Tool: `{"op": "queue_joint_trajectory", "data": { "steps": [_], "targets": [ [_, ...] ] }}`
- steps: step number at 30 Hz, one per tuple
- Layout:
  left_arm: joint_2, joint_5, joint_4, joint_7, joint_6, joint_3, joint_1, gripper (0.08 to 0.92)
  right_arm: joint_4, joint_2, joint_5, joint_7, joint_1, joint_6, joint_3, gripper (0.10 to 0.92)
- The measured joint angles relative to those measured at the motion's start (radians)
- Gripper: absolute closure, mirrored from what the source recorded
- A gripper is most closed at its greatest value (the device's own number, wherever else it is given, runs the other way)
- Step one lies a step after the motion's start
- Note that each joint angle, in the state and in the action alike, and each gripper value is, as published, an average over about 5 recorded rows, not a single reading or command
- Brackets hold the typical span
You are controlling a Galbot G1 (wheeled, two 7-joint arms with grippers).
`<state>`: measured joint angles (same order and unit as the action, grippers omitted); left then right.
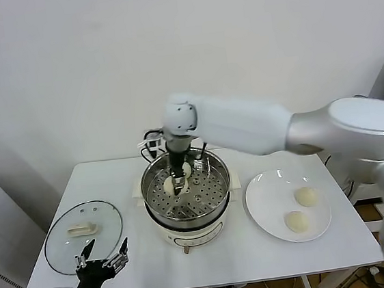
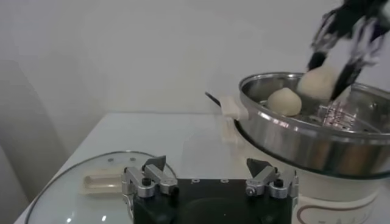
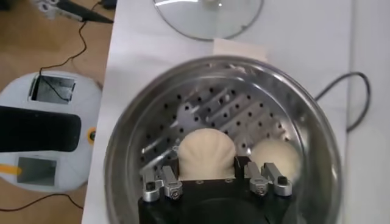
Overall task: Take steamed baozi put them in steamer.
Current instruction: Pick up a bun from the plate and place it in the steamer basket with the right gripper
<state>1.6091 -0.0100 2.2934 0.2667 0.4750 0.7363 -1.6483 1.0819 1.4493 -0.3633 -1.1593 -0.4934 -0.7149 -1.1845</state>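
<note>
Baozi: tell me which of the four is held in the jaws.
The baozi clamped by the right gripper over the steamer. One baozi lies loose beside it; two baozi sit on the plate.

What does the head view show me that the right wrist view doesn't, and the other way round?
Only the head view shows the white plate with two buns and the open left gripper waiting near the table's front edge. Only the right wrist view shows the right gripper shut on a bun from close up. Both show the steamer, a bun resting inside it and the glass lid.
</note>
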Motion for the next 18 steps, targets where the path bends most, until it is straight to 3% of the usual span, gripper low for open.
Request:
{"op": "queue_joint_trajectory", "data": {
  "steps": [14,18],
  "targets": [
    [0.000,0.001,-0.013,0.000,0.002,-0.025,0.012,0.177,-0.116,0.104,0.118,0.014,0.096,0.004,0.059,0.479],
    [0.000,0.001,-0.013,0.000,0.002,-0.026,0.012,0.177,-0.121,0.106,0.129,0.018,0.104,0.004,0.070,0.429]
  ]
}}
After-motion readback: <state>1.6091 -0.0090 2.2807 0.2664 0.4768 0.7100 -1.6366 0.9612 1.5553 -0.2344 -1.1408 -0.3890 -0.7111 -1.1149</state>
